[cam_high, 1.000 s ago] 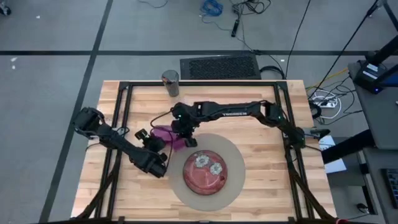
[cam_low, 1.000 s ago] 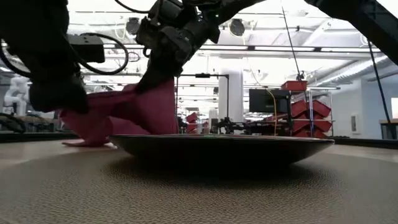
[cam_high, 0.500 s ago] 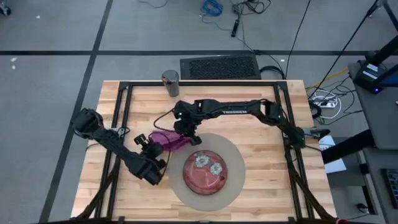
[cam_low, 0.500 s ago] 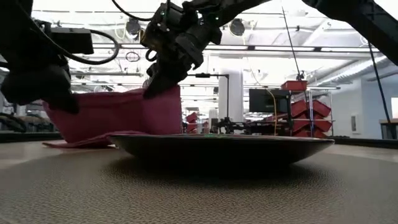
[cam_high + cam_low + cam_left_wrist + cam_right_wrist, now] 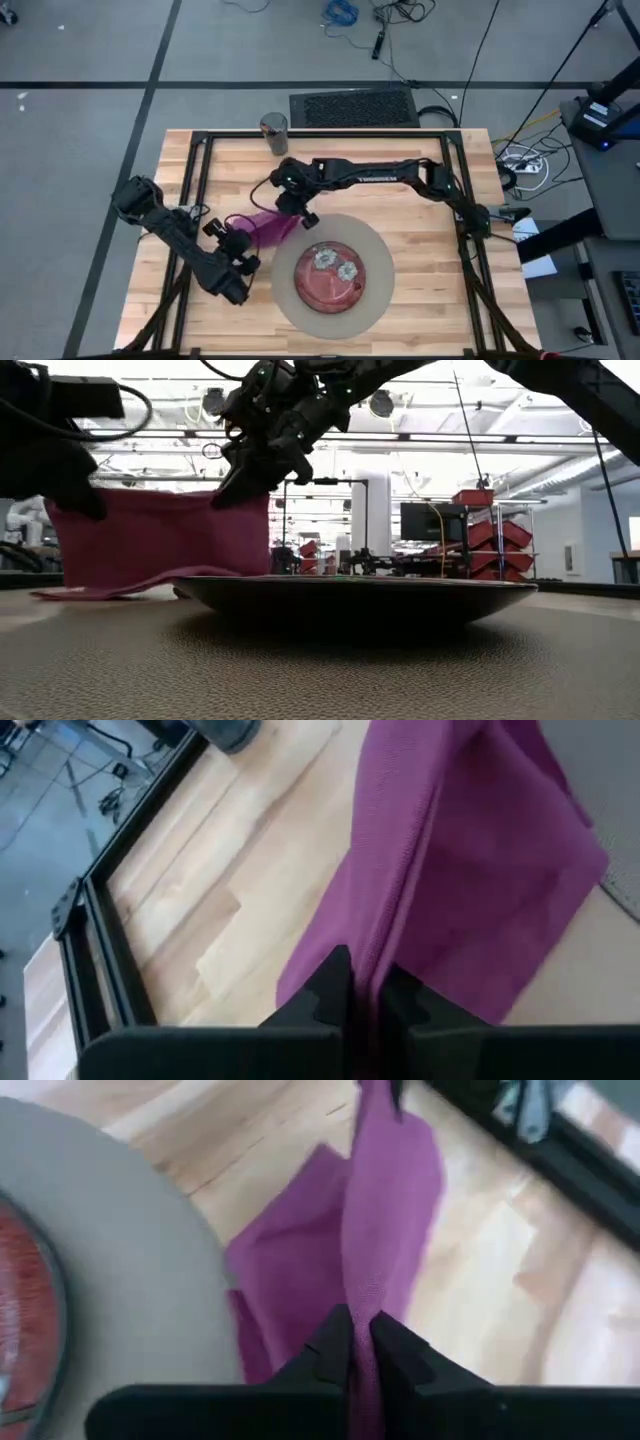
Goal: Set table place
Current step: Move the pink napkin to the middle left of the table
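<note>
Nearest the low camera, the round beige mat (image 5: 300,660) is lying flat with a coarse, woven-looking grain, and the shallow red plate (image 5: 355,593) is sitting on it as a wide, dark-rimmed disc. From above, the plate (image 5: 331,273) is showing two pale flower-like patterns on its face.

Just behind the plate, both arms are holding a magenta cloth napkin (image 5: 160,540) up as a stretched sheet, its lower edge trailing on the worktop (image 5: 430,300). The left pincer (image 5: 365,995) is clamped shut on one upper corner, the fabric passing between its fingers. The right pincer (image 5: 358,1348) is pinching the other corner, closed on a narrow gathered fold. The napkin looks soft and thin, finely textured, draping in loose pleats rather than holding a crease.

The step in hand appears to be spreading or folding the napkin beside the plate. The next move likely calls for both arms lowering together, keeping the cloth taut, so it lands flat on the pale butcher-block planks at the mat's left edge, not over the plate rim.

Farther back, a metal cup (image 5: 274,133) is standing upright near the worktop's far edge, inside the black rail frame (image 5: 196,150).
</note>
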